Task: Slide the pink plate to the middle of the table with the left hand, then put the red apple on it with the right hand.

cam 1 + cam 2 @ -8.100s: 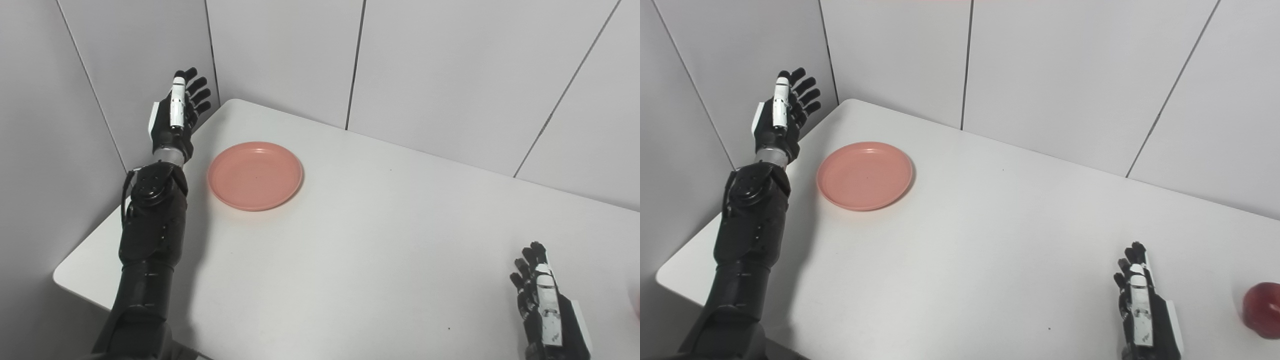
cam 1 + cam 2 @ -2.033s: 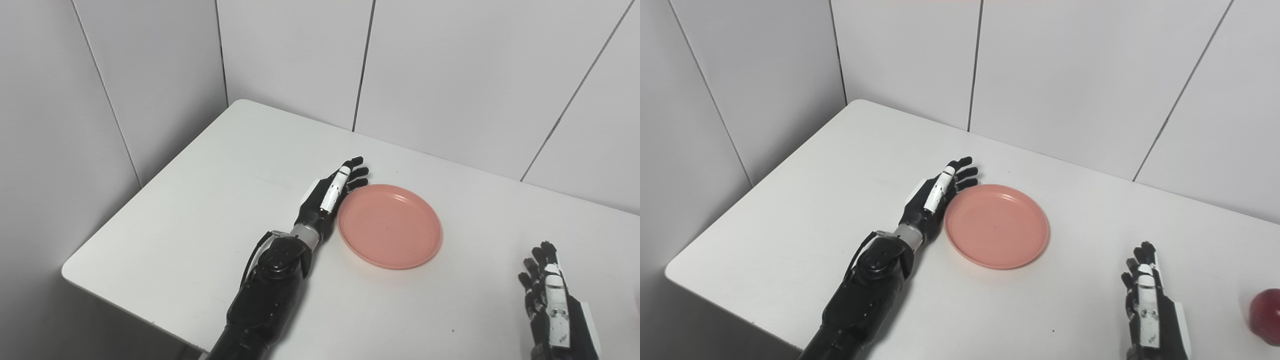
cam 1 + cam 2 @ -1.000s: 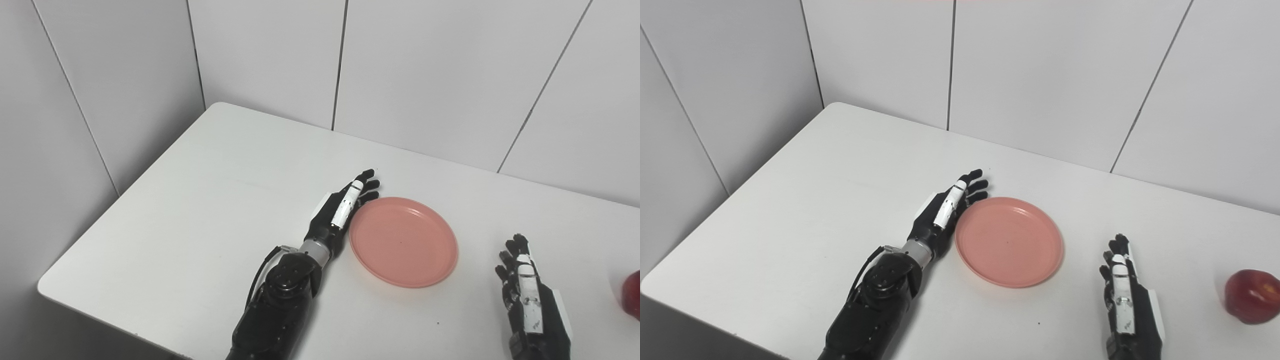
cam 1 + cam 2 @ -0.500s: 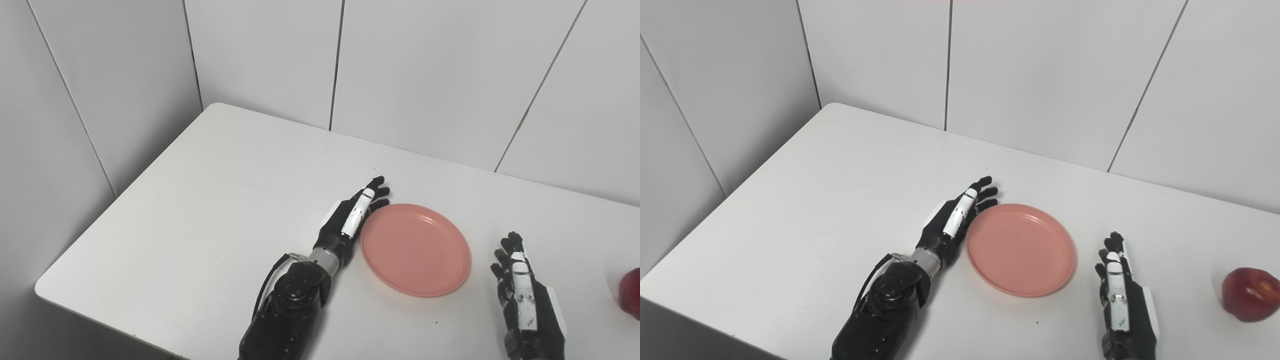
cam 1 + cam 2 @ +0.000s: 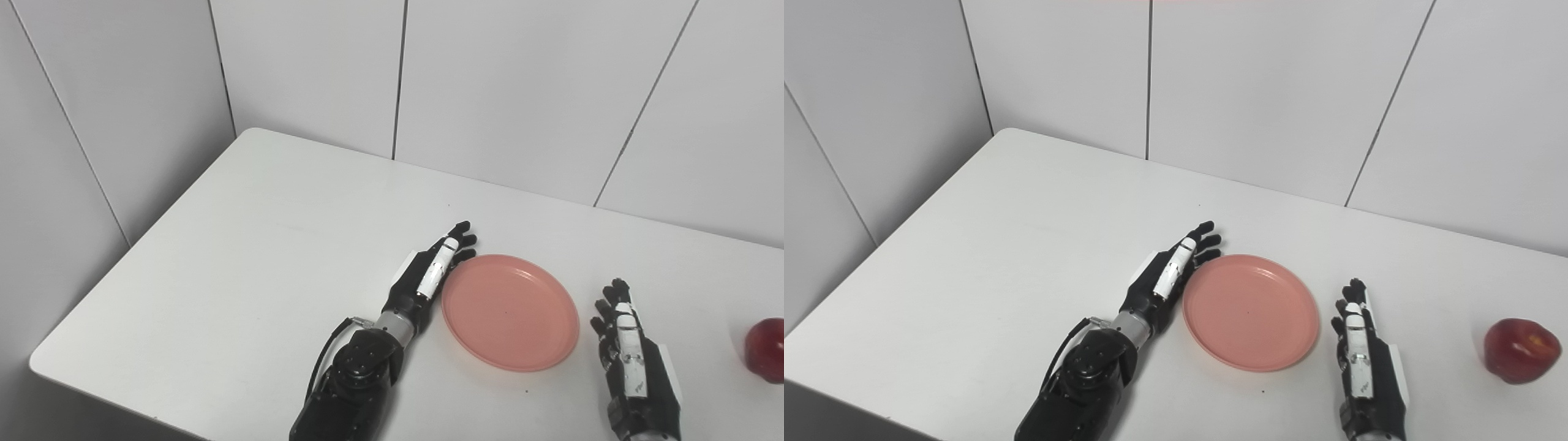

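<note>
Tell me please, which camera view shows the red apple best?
The right eye view shows it best: the whole red apple sits on the table, clear of the picture's edge. In the left eye view the right picture edge cuts it, so only part shows.

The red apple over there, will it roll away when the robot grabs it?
Maybe a bit. The red apple is round, so a nudge could roll it on the smooth table. It looks firm, so the open right hand can probably wrap it without squashing it.
</note>
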Available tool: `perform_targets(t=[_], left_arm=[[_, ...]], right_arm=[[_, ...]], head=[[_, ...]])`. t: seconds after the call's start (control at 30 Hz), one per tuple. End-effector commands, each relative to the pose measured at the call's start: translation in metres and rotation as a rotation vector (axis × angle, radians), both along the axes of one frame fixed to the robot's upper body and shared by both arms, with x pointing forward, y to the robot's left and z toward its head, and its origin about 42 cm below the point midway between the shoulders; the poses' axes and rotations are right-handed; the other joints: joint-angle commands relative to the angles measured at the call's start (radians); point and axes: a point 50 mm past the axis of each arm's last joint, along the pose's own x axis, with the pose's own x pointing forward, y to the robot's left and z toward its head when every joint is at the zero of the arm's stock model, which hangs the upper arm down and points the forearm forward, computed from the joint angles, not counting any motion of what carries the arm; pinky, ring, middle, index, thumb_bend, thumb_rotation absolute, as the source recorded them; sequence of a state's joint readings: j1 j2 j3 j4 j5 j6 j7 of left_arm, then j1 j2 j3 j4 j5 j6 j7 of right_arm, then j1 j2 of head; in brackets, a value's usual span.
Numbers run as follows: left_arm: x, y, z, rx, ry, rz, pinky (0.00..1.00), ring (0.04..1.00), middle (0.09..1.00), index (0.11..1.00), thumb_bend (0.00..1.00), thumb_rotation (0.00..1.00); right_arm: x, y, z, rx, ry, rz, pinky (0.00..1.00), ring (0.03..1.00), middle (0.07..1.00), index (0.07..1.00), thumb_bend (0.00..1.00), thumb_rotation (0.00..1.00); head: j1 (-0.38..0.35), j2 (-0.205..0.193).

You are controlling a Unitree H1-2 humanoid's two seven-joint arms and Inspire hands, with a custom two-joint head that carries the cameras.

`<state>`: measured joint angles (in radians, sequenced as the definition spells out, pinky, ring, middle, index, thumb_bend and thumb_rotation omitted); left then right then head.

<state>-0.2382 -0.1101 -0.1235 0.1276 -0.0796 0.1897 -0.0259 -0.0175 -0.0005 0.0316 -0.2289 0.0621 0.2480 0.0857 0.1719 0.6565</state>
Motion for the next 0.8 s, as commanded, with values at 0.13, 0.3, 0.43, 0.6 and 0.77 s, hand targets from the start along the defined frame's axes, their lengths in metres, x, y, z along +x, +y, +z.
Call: perform_targets(t=[0.13, 0.3, 0.43, 0.6, 0.77], left_arm=[[-0.006, -0.004, -0.011, 0.02, 0.042, -0.017, 0.88, 0.905, 0.922, 0.912, 0.36, 1.0], [-0.007, 0.002, -0.011, 0.034, 0.02, 0.012, 0.88, 0.893, 0.911, 0.902, 0.37, 1.0], [-0.006, 0.01, -0.015, 0.043, 0.008, 0.03, 0.89, 0.891, 0.907, 0.902, 0.38, 1.0], [-0.005, 0.019, -0.015, 0.028, -0.01, 0.049, 0.9, 0.899, 0.911, 0.904, 0.39, 1.0], [-0.005, 0.027, -0.013, -0.004, -0.024, 0.064, 0.9, 0.901, 0.915, 0.903, 0.38, 1.0]], right_arm=[[0.005, 0.003, 0.017, 0.005, -0.079, 0.002, 1.0, 0.995, 0.992, 0.994, 0.22, 1.0], [0.007, 0.005, 0.017, 0.007, -0.082, -0.012, 1.0, 0.987, 0.984, 0.986, 0.22, 1.0], [0.01, 0.004, 0.017, 0.0, -0.079, -0.022, 1.0, 0.982, 0.978, 0.978, 0.22, 1.0], [0.013, 0.004, 0.019, -0.015, -0.102, -0.044, 1.0, 0.975, 0.978, 0.983, 0.21, 1.0], [0.017, 0.002, 0.026, -0.045, -0.143, -0.072, 0.99, 0.966, 0.968, 0.977, 0.19, 1.0]], head=[[-0.036, 0.01], [-0.07, 0.013], [-0.132, 0.017], [-0.157, 0.018], [-0.239, 0.023]])
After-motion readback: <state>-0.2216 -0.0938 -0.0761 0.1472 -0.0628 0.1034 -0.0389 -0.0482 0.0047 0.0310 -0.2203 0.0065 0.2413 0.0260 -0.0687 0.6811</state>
